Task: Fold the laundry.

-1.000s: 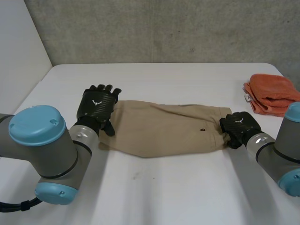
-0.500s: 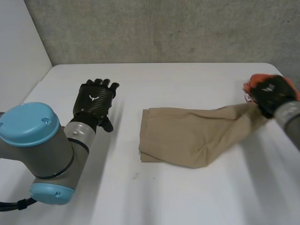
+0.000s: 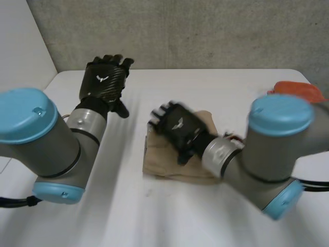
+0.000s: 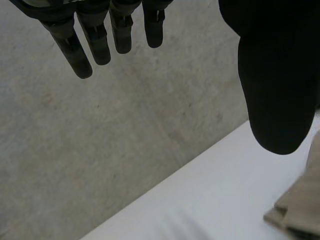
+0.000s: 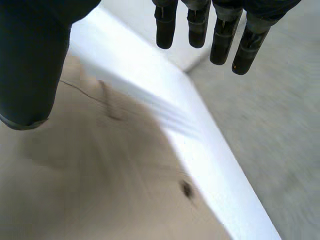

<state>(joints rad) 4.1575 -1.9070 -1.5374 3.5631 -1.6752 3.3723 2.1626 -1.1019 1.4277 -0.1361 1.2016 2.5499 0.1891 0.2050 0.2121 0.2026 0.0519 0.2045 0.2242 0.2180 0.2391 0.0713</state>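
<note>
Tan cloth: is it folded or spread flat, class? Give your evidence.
Folded. The cloth lies as a short stack beneath the open right hand; the left wrist view shows layered edges.

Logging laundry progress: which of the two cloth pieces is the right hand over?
The beige garment, which lies under the open right hand. The orange towel lies apart, at the far right edge of the table.

Tan cloth (image 3: 163, 165), orange towel (image 3: 297, 88), white table (image 3: 216, 87).
</note>
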